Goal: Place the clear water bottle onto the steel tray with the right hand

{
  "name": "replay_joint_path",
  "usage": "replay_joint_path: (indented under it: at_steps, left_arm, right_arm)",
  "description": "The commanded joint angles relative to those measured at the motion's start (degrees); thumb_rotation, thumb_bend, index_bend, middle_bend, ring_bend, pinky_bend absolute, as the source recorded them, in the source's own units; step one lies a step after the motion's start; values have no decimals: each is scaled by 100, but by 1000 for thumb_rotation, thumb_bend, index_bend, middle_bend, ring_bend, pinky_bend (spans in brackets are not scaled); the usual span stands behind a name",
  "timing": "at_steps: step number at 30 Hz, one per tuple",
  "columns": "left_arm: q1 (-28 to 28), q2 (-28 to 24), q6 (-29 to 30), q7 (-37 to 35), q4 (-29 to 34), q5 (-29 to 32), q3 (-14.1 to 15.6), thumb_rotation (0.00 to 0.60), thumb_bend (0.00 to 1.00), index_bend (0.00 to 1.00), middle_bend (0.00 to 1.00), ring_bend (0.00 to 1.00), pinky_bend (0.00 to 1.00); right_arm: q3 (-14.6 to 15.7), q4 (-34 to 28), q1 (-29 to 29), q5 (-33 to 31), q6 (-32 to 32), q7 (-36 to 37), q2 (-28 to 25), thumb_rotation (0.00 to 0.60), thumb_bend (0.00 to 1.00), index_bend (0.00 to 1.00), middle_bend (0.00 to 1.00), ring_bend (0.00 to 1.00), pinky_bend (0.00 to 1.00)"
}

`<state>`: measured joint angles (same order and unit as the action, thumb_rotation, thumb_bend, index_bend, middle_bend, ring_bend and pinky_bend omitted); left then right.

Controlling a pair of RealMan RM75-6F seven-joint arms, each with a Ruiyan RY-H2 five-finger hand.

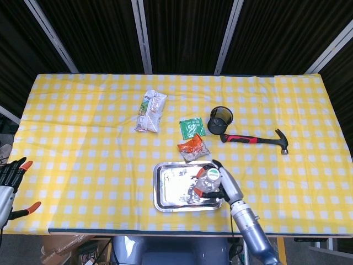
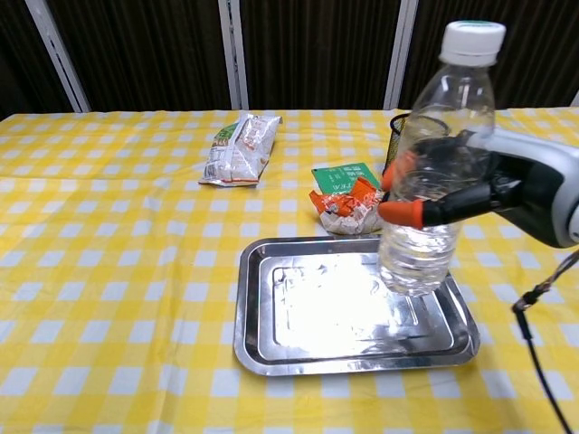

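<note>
1. Clear plastic, white cap: the water bottle (image 2: 435, 163) is upright in the right hand (image 2: 493, 190), whose orange-tipped fingers (image 2: 404, 212) wrap its midsection from the right side.
2. Its long axis runs vertically, cap above the hand and base below it. In the chest view that base sits over the right portion of the steel tray (image 2: 271, 348), but whether it already touches the metal or hangs just clear of it cannot be told from here.
3. From the head view the bottle (image 1: 208, 178) and right hand (image 1: 220, 186) overlap the tray's right half (image 1: 165, 190), right at the rim nearest the wrist.
4. The relation that matters is straight down: the tray floor lies directly beneath the bottle's base, but the hand is still moving fast sideways, with the bottle held in its grip. Keeping the bottle upright as the fingers let go would matter, since it is tall and narrow.
5. Beyond the hand lie a crumpled orange snack wrapper (image 2: 353, 208), a green packet (image 2: 342, 175), a black mesh pen cup (image 2: 414, 149) and a red-handled hammer (image 1: 255, 139).
6. The left hand (image 1: 11, 185) rests far off at the table's opposite edge, fingers apart and holding nothing; the right hand is plainly the nearer one.
</note>
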<state>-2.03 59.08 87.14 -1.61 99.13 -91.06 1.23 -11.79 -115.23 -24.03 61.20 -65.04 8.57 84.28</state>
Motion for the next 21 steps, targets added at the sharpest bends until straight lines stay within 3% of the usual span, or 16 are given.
replay_joint_path:
  at_steps: [1, 9, 14, 21]
  left_arm:
    - [4, 25, -3, 70, 23, -2, 7, 600, 182, 44, 0, 0, 0]
    - [-14, 101, -69, 285, 76, -2, 29, 600, 182, 44, 0, 0, 0]
    - [-16, 127, -85, 364, 104, -2, 37, 600, 182, 44, 0, 0, 0]
    - [-22, 106, -93, 309, 90, 54, 12, 600, 182, 44, 0, 0, 0]
  right_arm:
    - [5, 195, 357, 207, 7, 706, -676, 600, 1000, 1000, 816, 416, 0]
    - [139, 795, 877, 799, 146, 2230, -1640, 600, 1000, 1000, 816, 416, 0]
    - [196, 1023, 861, 1081, 284, 2592, -1601, 600, 1000, 1000, 816, 416, 0]
    - [193, 858, 629, 1128, 369, 2146, -1125, 600, 1000, 1000, 816, 416, 0]
